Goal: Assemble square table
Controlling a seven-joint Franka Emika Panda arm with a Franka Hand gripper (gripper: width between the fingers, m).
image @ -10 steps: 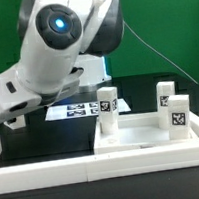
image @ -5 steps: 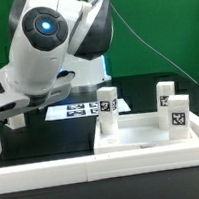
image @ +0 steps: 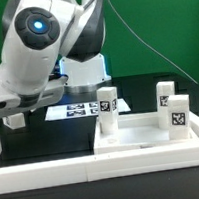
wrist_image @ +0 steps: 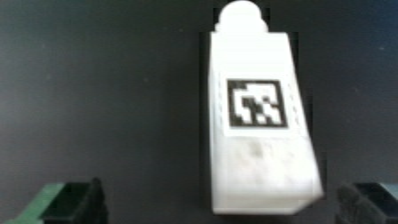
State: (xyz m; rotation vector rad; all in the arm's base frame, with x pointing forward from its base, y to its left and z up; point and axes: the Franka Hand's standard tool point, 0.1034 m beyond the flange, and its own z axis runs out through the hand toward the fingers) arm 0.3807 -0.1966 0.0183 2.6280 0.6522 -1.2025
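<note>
In the wrist view a white leg block (wrist_image: 260,115) lies flat on the black table (wrist_image: 89,90), a black-and-white tag (wrist_image: 260,104) facing up on its long side and a rounded peg at one end. The gripper (wrist_image: 221,200) hangs over it with its jaws spread wide: one dark fingertip (wrist_image: 68,200) shows on one side of the block and the other on the opposite side, both clear of the white plastic, so nothing is held.

In the exterior view three more leg blocks stand upright toward the exterior view's right, each with a tag on its face: one (image: 108,109) at the far left corner of a low white walled frame (image: 142,135), one (image: 165,92) farther back, and one (image: 177,114) nearest the camera on the right. The marker board (image: 77,109) lies flat on the table behind them, partly hidden by the left one.

The arm (image: 32,55) fills the upper left of the exterior view, its big white links folded forward and down, a blue-lit joint cap facing the camera. Its wrist reaches low at the exterior view's left edge, where a dark finger tip (image: 14,121) is just above the table.
</note>
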